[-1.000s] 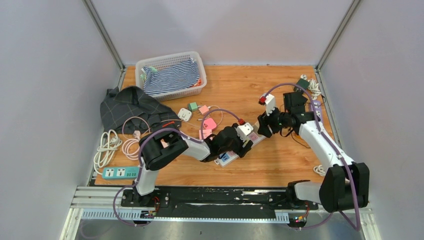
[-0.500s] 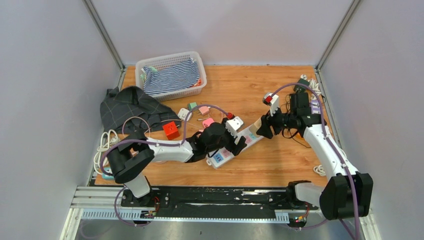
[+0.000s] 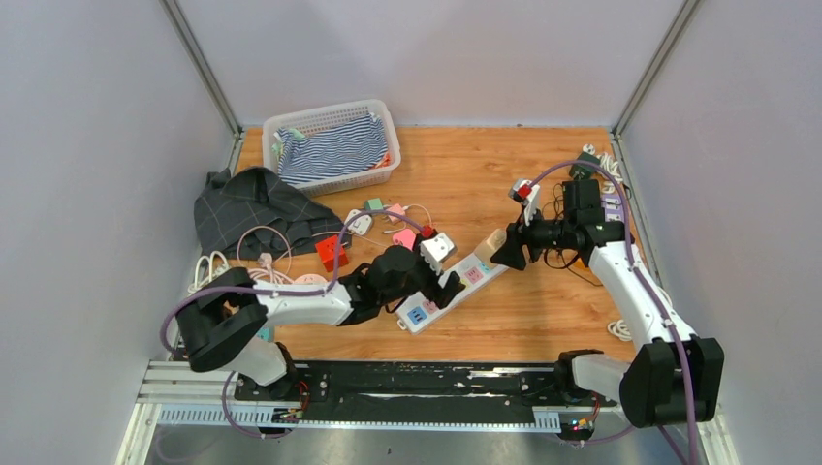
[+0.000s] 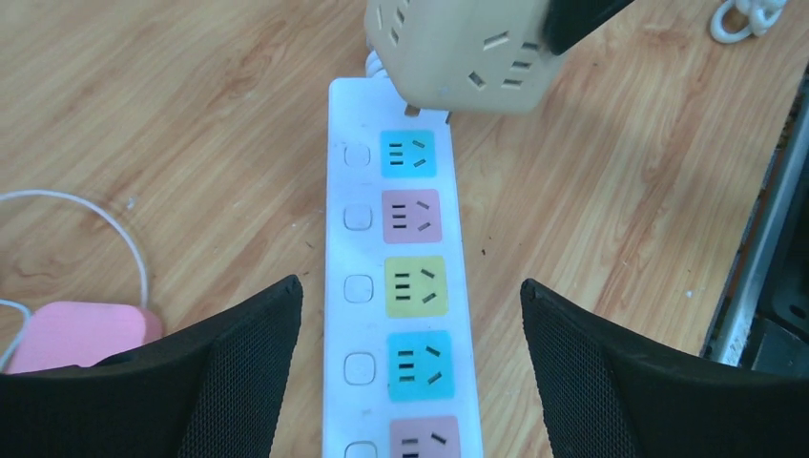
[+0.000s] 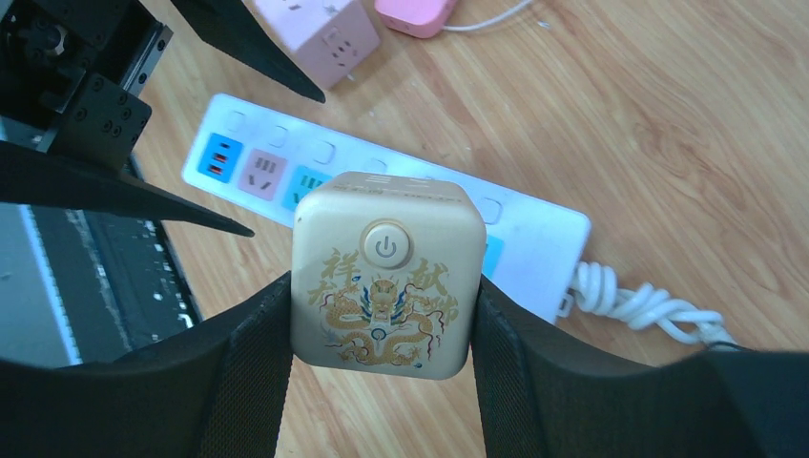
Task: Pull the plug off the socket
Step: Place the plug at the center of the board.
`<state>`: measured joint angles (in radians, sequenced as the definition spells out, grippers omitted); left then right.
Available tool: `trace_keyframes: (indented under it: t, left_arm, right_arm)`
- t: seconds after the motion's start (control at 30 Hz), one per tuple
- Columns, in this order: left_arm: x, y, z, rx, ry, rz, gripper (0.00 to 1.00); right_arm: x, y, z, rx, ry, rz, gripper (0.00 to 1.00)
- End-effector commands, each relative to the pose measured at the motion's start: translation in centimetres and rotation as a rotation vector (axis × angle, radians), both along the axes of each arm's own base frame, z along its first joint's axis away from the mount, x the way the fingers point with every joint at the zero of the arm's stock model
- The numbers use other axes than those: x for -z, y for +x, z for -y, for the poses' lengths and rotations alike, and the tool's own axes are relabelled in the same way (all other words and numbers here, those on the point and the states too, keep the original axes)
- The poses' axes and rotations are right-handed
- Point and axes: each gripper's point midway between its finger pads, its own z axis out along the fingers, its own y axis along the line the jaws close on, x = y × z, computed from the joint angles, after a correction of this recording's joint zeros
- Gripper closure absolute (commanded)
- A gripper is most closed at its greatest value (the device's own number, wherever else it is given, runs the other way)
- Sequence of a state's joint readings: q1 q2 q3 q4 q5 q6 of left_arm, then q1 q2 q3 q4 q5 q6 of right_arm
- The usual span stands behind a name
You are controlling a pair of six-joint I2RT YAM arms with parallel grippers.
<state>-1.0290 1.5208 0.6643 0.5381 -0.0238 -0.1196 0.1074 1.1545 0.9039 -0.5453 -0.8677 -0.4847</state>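
Right wrist: right fingers (image 5: 248, 363) clamp cube plug (image 5: 382, 277) (prongs hidden); left fingers (image 4: 238, 372) gape empty.

I find even, diffuse overhead light, bright throughout. Shadows on the desk (image 3: 465, 165) are faint and soft. Both wrist views are sharp mid-frame; the near fingers (image 4: 238, 382) read dark and slightly soft.

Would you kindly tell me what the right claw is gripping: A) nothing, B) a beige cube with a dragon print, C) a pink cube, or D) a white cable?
B: in the wrist view the right claw is shut on the beige cube, whose dragon print is plainly visible.
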Motion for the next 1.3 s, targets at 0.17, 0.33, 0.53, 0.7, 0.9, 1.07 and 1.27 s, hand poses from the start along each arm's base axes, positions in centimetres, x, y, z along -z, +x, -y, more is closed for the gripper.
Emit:
trace_keyframes:
  t: [0.17,0.33,0.53,0.7,0.9,1.07,1.27]
  left_arm:
    - [-9.5,-2.1,-4.7,0.022,-0.302,0.377,0.03]
    - [-11.7,-3.8,-8.1,0.003,-0.463,0.616,0.00]
    - [-10.3,-4.3,-5.3,0.111,-0.418,0.611,0.00]
    - [-9.9,-3.3,-3.2,0.116,-0.371,0.648,0.00]
    - [-9.1,-2.5,-0.3,0.123,-0.325,0.678,0.00]
    - [-8.2,-1.2,1.0,0.057,-0.281,0.683,0.01]
    - [-7.1,-0.2,1.6,-0.001,-0.234,0.686,0.06]
  right_arm:
    - [-2.6,-2.6,-3.0,-0.144,0.271,-0.097,1.00]
    - [-2.8,-3.4,-4.1,-0.190,0.382,-0.152,1.00]
    - [-2.7,-3.8,-4.6,-0.219,0.415,-0.187,1.00]
    - [-2.4,-4.0,-5.0,-0.235,0.423,-0.213,1.00]
    - [-2.1,-4.2,-5.3,-0.241,0.416,-0.224,1.00]
    - [-1.9,-4.1,-5.4,-0.237,0.408,-0.231,1.00]
    - [-1.7,-4.2,-5.6,-0.238,0.403,-0.242,1.00]
